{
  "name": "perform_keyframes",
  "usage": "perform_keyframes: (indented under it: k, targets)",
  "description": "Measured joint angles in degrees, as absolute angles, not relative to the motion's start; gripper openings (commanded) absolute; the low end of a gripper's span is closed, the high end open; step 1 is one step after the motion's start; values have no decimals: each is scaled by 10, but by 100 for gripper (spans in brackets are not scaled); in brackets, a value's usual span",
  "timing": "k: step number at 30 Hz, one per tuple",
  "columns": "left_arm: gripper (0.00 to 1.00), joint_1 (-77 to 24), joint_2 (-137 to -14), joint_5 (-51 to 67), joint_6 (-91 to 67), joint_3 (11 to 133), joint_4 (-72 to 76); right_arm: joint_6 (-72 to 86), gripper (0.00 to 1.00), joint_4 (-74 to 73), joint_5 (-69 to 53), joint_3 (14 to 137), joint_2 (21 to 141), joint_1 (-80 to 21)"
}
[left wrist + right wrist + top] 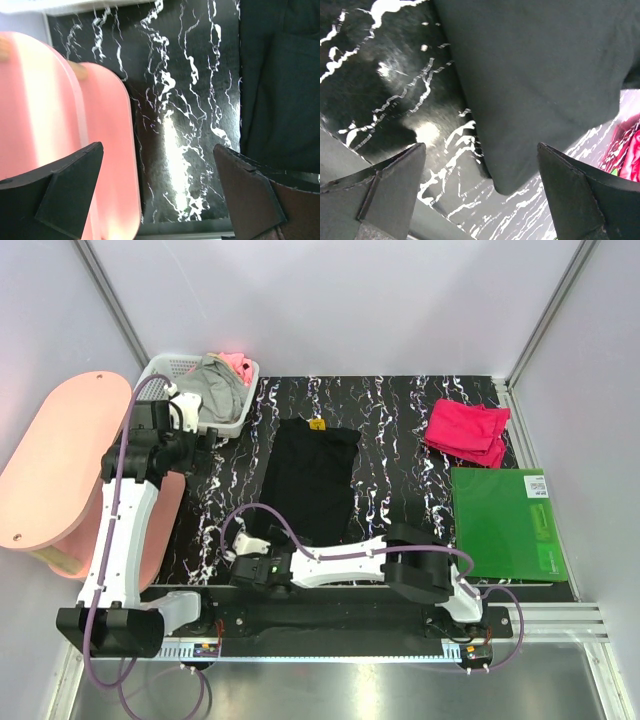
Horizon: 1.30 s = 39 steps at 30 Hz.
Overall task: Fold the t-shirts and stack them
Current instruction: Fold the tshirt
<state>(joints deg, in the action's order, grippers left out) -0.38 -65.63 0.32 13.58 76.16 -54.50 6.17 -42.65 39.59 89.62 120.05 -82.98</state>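
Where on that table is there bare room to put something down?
The widest bare strip of mat runs between the black shirt and the green board and pink shirt. A narrower one lies between the black shirt and the left arm. The near edge is crowded by the right arm, the far left corner by the basket.
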Motion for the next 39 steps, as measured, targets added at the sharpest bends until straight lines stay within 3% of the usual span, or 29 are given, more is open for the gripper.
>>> perform_keyframes:
  k: [9, 16, 22, 25, 26, 33, 39]
  targets:
    - [99, -4, -663, 20, 120, 762, -548, 41, 100, -402, 422, 916, 1237, -830]
    - [99, 12, -663, 26, 120, 762, -553, 26, 88, -350, 446, 898, 1240, -806]
    - [99, 16, -663, 27, 120, 762, -557, 20, 68, -317, 450, 885, 1242, -771]
    - [99, 16, -663, 29, 120, 762, -557, 19, 48, -310, 443, 882, 1245, -769]
    - [99, 16, -663, 29, 119, 762, -557, 19, 34, -307, 438, 879, 1246, -769]
    - [99, 16, -663, 33, 115, 771, -559, 28, 0, -312, 407, 872, 1247, -769]
    - [99, 16, -662, 37, 113, 771, -559, 44, 0, -359, 387, 891, 1247, -772]
